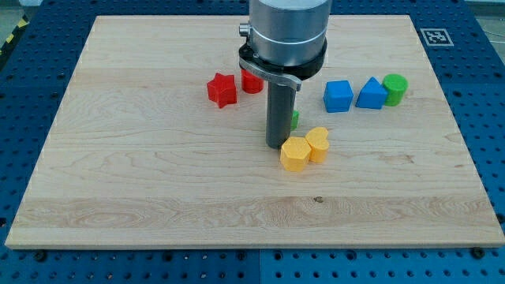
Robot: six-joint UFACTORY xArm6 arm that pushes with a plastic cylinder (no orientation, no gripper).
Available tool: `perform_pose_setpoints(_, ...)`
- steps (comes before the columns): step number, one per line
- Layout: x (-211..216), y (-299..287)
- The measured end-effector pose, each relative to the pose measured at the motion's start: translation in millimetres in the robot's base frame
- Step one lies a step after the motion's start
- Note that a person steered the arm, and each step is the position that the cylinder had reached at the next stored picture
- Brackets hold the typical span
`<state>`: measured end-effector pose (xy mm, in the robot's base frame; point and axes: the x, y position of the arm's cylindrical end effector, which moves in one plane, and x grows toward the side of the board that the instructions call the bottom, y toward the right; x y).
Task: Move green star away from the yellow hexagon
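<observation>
The green star [294, 120] is almost wholly hidden behind my rod; only a small green sliver shows at the rod's right edge. The yellow hexagon [296, 154] lies just below and right of it, touching a yellow heart [317, 143] on its right. My tip [276, 147] rests on the board right at the hexagon's upper left edge, with the green star just behind it toward the view's top.
A red star [222, 89] and a red cylinder [252, 81] lie at the upper left of the rod. A blue cube [338, 96], a blue triangle [371, 94] and a green cylinder [394, 88] stand in a row at the right. The wooden board [142, 181] ends in blue table all around.
</observation>
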<state>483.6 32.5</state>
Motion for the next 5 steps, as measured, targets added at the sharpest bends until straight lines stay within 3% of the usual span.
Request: perform_pose_setpoints(5,-37.6,-14.7)
